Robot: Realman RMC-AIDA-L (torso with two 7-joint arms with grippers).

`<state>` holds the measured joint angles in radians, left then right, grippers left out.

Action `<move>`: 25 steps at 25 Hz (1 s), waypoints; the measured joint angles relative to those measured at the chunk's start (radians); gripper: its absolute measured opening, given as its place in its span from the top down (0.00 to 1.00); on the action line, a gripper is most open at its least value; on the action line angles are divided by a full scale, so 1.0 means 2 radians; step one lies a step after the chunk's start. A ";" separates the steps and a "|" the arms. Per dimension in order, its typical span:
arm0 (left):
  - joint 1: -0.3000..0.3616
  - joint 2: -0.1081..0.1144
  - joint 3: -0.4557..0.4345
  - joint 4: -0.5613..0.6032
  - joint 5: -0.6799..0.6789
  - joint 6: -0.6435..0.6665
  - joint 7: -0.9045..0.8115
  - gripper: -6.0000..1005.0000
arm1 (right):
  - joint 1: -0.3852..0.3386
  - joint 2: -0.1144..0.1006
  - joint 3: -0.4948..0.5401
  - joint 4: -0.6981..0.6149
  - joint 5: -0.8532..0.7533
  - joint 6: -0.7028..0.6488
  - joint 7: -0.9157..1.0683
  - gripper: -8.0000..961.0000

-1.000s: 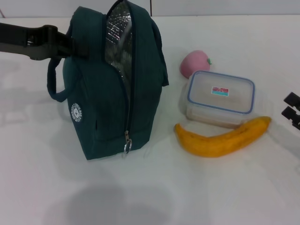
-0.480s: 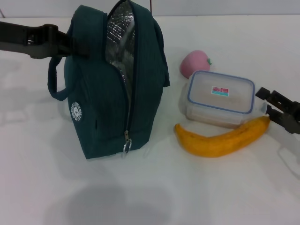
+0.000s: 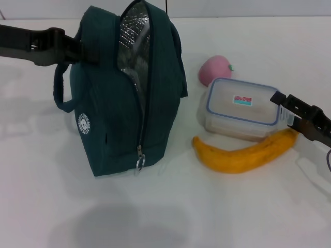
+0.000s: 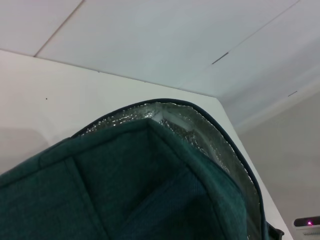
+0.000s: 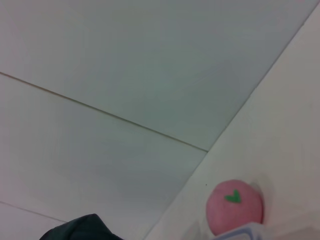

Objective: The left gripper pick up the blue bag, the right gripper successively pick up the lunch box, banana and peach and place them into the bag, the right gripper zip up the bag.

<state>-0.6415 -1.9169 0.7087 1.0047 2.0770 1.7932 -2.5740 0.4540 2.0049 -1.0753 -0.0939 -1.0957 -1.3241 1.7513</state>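
Note:
The blue bag (image 3: 119, 113) stands upright at the left of the white table, its zipper open and silver lining showing. My left gripper (image 3: 83, 50) is shut on the bag's upper left side; the left wrist view shows only the bag's top (image 4: 125, 185). The lunch box (image 3: 240, 106) lies to the right of the bag, the banana (image 3: 243, 152) in front of it and the peach (image 3: 214, 70) behind it. My right gripper (image 3: 288, 111) is open at the lunch box's right end. The right wrist view shows the peach (image 5: 234, 207) and a corner of the lunch box (image 5: 240, 234).
The white table (image 3: 165, 212) stretches bare in front of the bag and fruit. A pale wall (image 5: 125, 75) rises behind the table. The bag's ring-pull zipper (image 3: 139, 163) hangs low on its front side.
My right gripper has come in from the right edge leftwards to the lunch box's right end. The bag and the left arm have hardly moved.

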 joint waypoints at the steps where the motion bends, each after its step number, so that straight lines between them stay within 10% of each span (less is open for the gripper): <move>1: 0.000 0.000 0.000 0.000 0.000 0.000 0.000 0.96 | 0.000 0.000 0.000 0.000 0.000 -0.001 0.000 0.20; 13: 0.000 0.001 0.000 0.000 0.000 0.000 0.004 0.96 | -0.004 -0.001 -0.001 -0.012 -0.006 -0.002 0.000 0.39; 25: -0.003 0.003 0.000 0.000 0.000 -0.001 0.005 0.96 | -0.001 -0.002 0.000 -0.012 -0.006 -0.026 0.001 0.81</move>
<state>-0.6481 -1.9102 0.7087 1.0048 2.0768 1.7920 -2.5634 0.4513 2.0012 -1.0759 -0.1182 -1.1079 -1.3765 1.7524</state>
